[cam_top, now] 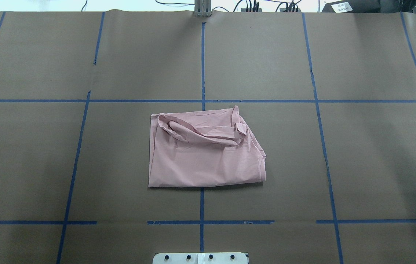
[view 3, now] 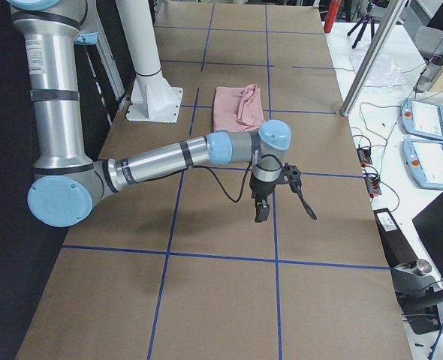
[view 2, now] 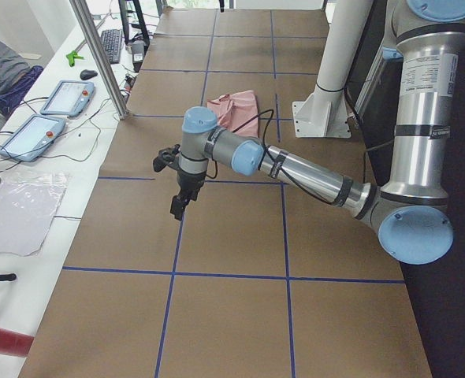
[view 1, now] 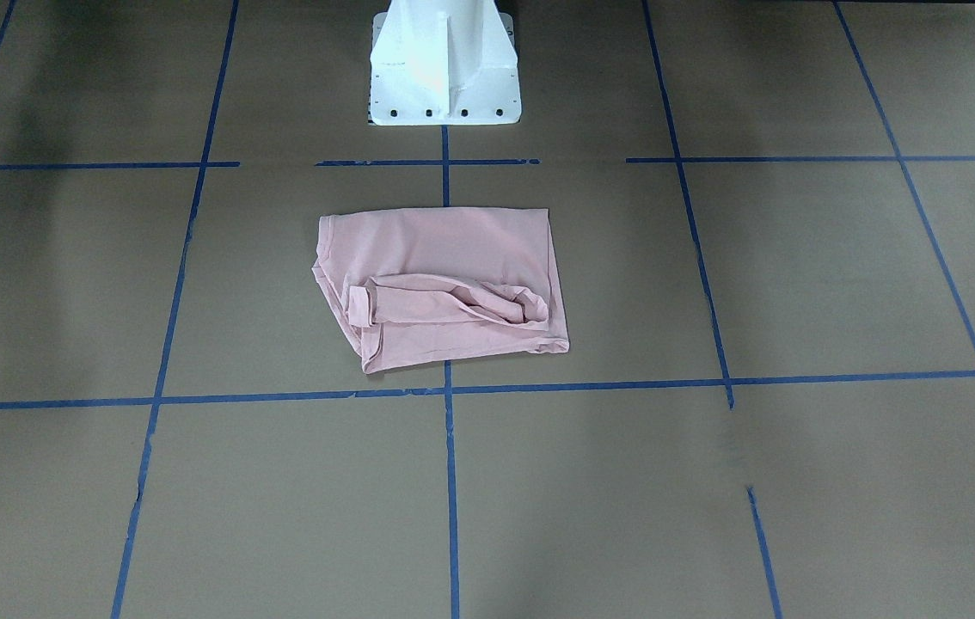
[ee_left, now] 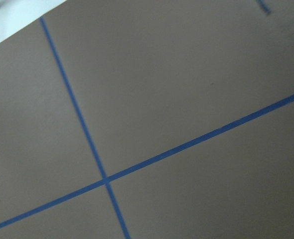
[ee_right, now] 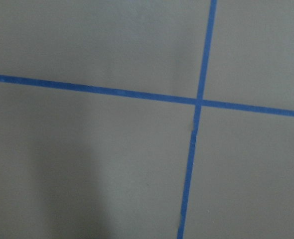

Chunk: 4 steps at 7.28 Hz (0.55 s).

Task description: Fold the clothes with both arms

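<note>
Overhead exterior, folded T-shirt (cam_top: pixel 200 161), exterior left, left arm (view 2: pixel 311 177)

brown table (cam_top: pixel 376 165) with blue tape grid (cam_top: pixel 138 101)

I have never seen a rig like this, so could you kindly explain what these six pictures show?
It is a robot with two jointed arms and a white pedestal. Two pictures look down on the table, one from behind the robot, one facing it; two look along it from its ends; two wrist cameras show only bare table and blue tape. A folded pale pink T-shirt lies in the middle. The left gripper and right gripper hang over bare table, apart from the shirt; neither holds it.
</note>
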Motion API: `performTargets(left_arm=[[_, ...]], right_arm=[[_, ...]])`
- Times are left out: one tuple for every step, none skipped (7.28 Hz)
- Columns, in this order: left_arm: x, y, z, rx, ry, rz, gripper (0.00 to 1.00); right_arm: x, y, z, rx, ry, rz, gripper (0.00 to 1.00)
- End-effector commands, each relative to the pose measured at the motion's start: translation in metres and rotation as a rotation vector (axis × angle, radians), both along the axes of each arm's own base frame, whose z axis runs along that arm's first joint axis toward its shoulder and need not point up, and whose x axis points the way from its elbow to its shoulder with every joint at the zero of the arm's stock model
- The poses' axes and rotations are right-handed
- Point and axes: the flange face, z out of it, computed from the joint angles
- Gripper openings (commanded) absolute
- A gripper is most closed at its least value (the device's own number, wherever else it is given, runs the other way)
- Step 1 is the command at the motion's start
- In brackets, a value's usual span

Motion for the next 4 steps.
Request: performTargets(left_arm=[[-0.059,0.040,0.096,-0.041,0.215,0.027,1.00],[-0.059,0.045,0.103,-0.079,0.234,0.024,1.00],[-0.059,0.049,0.118,-0.134,0.236,0.023,1.00],[-0.061,0.052,0.118,-0.137,0.237,0.019,1.00]], right_arm=[[0.034,0.077,0.081,0.013,-0.046,0.027,1.00],[0.043,0.081,0.081,0.008,-0.068,0.053,1.00],[0.046,0.078,0.076,0.014,-0.080,0.060,1.00],[0.046,0.078,0.080,0.008,-0.076,0.060,1.00]])
